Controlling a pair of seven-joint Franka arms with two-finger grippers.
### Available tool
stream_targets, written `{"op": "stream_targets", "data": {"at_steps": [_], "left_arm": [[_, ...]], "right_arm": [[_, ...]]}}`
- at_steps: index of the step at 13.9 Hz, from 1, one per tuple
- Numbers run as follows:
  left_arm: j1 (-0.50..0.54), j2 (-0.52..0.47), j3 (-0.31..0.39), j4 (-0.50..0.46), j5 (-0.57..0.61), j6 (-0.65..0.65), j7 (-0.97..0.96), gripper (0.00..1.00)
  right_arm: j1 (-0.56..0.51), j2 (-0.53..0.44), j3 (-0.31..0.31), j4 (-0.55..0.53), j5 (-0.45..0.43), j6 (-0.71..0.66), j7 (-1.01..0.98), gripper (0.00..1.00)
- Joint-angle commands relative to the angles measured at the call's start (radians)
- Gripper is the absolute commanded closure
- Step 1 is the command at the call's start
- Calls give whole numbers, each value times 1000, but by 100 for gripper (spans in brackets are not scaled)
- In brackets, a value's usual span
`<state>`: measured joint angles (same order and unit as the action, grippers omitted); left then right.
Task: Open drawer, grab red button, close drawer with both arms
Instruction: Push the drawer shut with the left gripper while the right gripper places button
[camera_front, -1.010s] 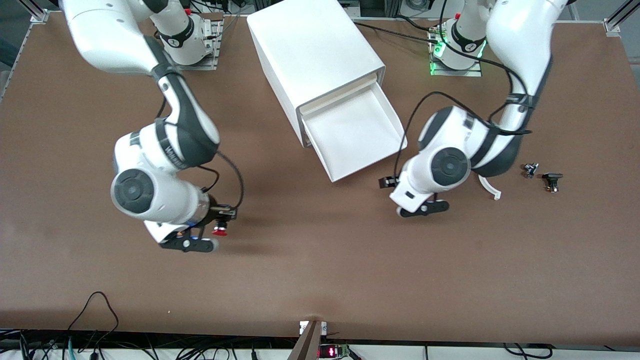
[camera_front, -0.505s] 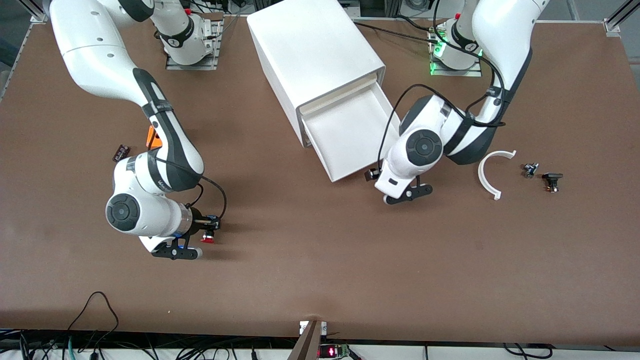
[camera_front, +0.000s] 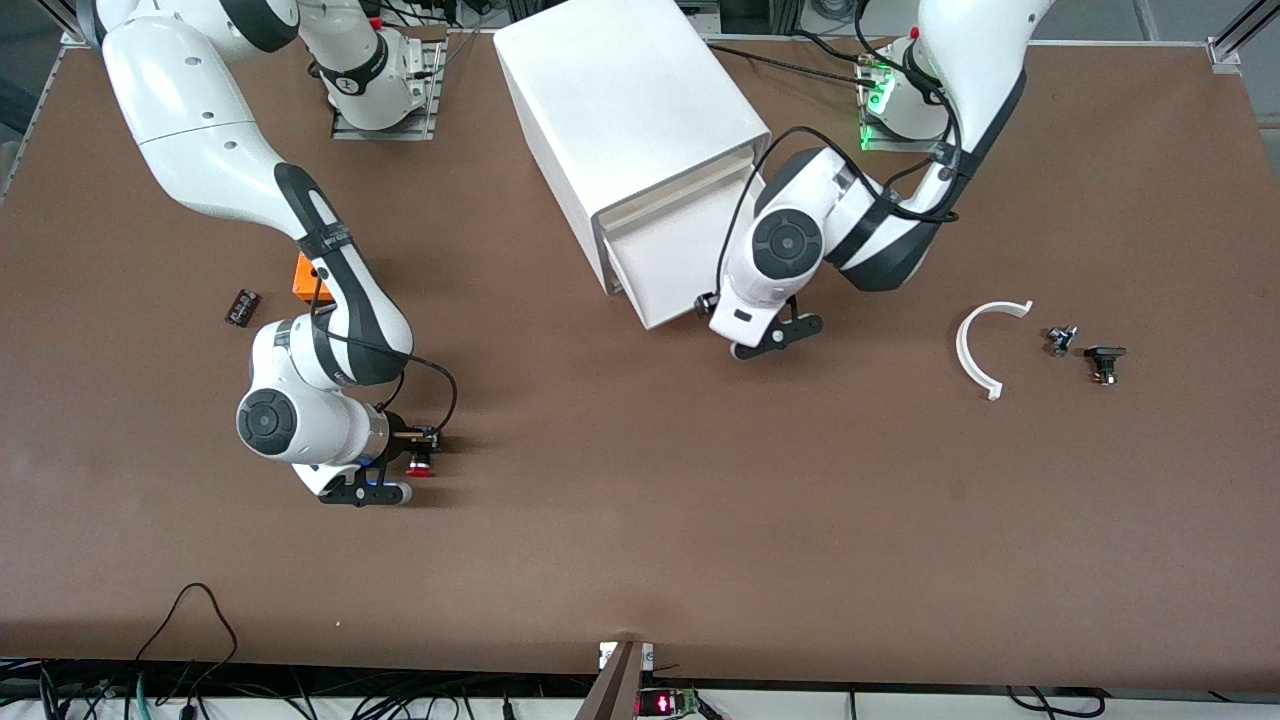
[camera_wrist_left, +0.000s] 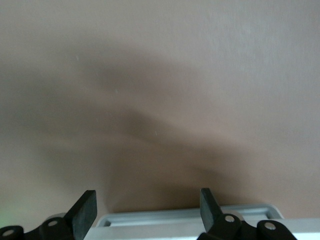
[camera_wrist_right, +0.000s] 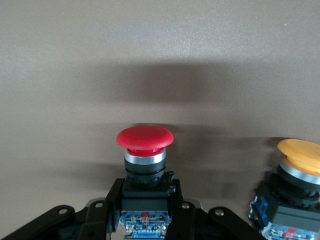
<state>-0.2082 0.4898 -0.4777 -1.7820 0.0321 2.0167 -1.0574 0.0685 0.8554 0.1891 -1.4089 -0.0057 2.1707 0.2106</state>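
The drawer (camera_front: 660, 268) sticks partway out of the white cabinet (camera_front: 620, 100), its tray looking bare. My left gripper (camera_front: 772, 336) is at the drawer's front, open; in the left wrist view the fingers (camera_wrist_left: 84, 210) stand wide apart with a pale edge (camera_wrist_left: 185, 218) low between them. The button (camera_front: 420, 463) has a red cap (camera_wrist_right: 145, 137) and a black body. My right gripper (camera_wrist_right: 145, 200) is shut on that body, low over the table toward the right arm's end.
An orange-capped button (camera_wrist_right: 299, 152) stands beside the held one. An orange box (camera_front: 303, 275) and a small dark part (camera_front: 241, 306) lie by the right arm. A white curved piece (camera_front: 975, 345) and two small dark parts (camera_front: 1060, 340) (camera_front: 1104, 362) lie toward the left arm's end.
The left arm has swung toward the cabinet and the drawer has slid partway in. The right arm has come down a long way toward the table with the red button still held.
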Motion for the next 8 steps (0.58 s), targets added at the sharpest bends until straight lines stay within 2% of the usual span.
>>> {"op": "stream_targets", "data": {"at_steps": [1, 2, 3, 4, 5, 8], "left_arm": [[-5, -30, -59, -65, -23, 16, -64, 8], [-3, -30, -79, -73, -23, 11, -78, 7], [9, -33, -110, -79, -23, 8, -82, 7], [10, -33, -125, -79, -23, 4, -85, 6], [6, -31, -128, -79, -24, 2, -92, 4], [-5, -16, -154, -80, -64, 0, -98, 2]], "right_arm": [[-9, -3, 3, -19, 0, 23, -20, 100], [-10, 4, 3, -16, 0, 23, -20, 84], [-10, 5, 0, -16, 0, 23, -19, 43], [-9, 5, -3, -13, 0, 23, -16, 10], [-9, 1, -3, -7, 0, 21, -20, 0], [-10, -50, -16, -1, -2, 1, -22, 0]]}}
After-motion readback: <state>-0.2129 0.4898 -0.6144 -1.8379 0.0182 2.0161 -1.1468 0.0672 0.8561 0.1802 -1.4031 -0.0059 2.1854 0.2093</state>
